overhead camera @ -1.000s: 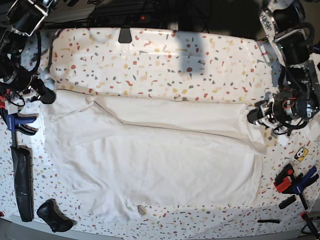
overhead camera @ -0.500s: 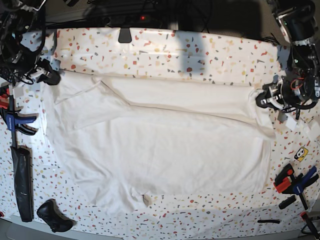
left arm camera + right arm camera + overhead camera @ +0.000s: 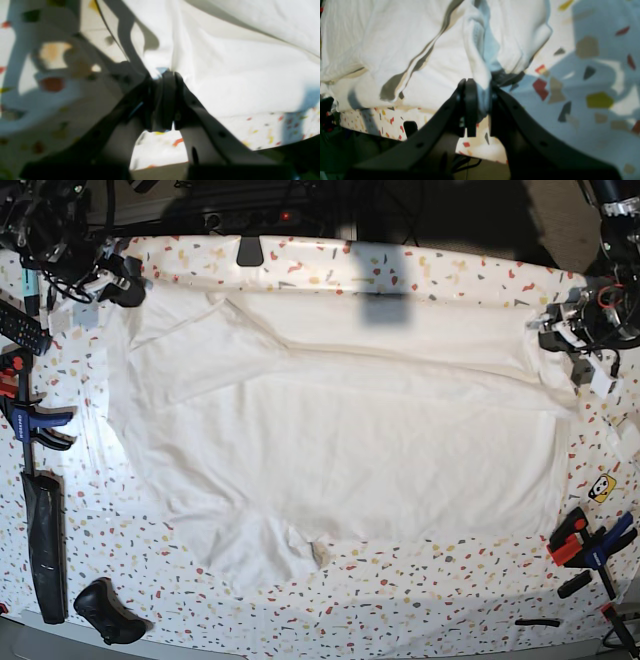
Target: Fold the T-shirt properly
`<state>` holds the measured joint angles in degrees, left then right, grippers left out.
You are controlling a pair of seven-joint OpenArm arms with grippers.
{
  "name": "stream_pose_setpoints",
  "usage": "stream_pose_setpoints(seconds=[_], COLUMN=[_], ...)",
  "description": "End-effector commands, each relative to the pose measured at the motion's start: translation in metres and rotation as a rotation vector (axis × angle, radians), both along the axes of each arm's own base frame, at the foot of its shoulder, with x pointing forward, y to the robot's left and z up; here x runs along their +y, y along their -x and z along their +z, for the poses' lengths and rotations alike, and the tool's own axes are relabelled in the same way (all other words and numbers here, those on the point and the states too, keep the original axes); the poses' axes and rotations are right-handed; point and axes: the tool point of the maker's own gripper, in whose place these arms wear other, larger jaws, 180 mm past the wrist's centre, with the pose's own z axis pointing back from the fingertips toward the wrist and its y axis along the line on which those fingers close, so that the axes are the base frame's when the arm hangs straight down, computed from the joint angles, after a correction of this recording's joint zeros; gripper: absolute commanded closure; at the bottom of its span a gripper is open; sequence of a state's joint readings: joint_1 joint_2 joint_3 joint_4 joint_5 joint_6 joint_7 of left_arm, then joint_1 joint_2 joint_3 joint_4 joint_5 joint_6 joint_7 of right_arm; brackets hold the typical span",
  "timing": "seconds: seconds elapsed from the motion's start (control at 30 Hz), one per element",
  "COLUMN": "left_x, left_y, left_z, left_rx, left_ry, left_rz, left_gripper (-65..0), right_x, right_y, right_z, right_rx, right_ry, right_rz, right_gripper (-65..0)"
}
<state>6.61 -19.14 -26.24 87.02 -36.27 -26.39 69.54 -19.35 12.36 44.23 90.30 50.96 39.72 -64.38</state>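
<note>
Fingers (image 3: 471,100) of right gripper (image 3: 480,105) clenched on cloth, upper left of base view; left gripper (image 3: 163,100) likewise, upper right; large plain white soft T-shirt (image 3: 340,450) stretched taut across speckled white tabletop (image 3: 420,620), seemingly to flatten before folding.

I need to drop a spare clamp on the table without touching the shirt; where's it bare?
Bare tabletop runs along the near edge below the T-shirt hem, and a narrower strip lies beyond its far edge. Both sides are crowded: clamps on one, a clamp and black items on the other.
</note>
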Motion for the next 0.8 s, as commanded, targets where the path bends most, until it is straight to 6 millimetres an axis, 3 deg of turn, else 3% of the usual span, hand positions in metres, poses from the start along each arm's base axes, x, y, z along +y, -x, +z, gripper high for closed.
stream_pose_setpoints(seconds=[0.0,0.17,0.63,0.77], left_x=[0.015,0.035,0.034,0.037], left_y=[-0.012,-0.017,0.007,0.001], left_z=[0.016,0.027,0.013,0.017], left_rx=[-0.048,-0.074,-0.011,-0.051], left_ry=[-0.043,-0.095,-0.089,-0.095], left_rz=[-0.006,-0.009,-0.012,-0.004], left_gripper=[0.0,0.0,0.0,0.0], right_x=[-0.004,-0.003,-0.004,-0.004], right_y=[-0.001,0.012,0.011,0.011], right_z=[0.007,0.002,0.002,0.002], right_rx=[-0.022,0.009,0.004,0.005], right_ry=[0.017,0.015,0.017,0.017], right_rz=[0.006,0.006,0.003,0.003], right_gripper=[0.0,0.0,0.0,0.0])
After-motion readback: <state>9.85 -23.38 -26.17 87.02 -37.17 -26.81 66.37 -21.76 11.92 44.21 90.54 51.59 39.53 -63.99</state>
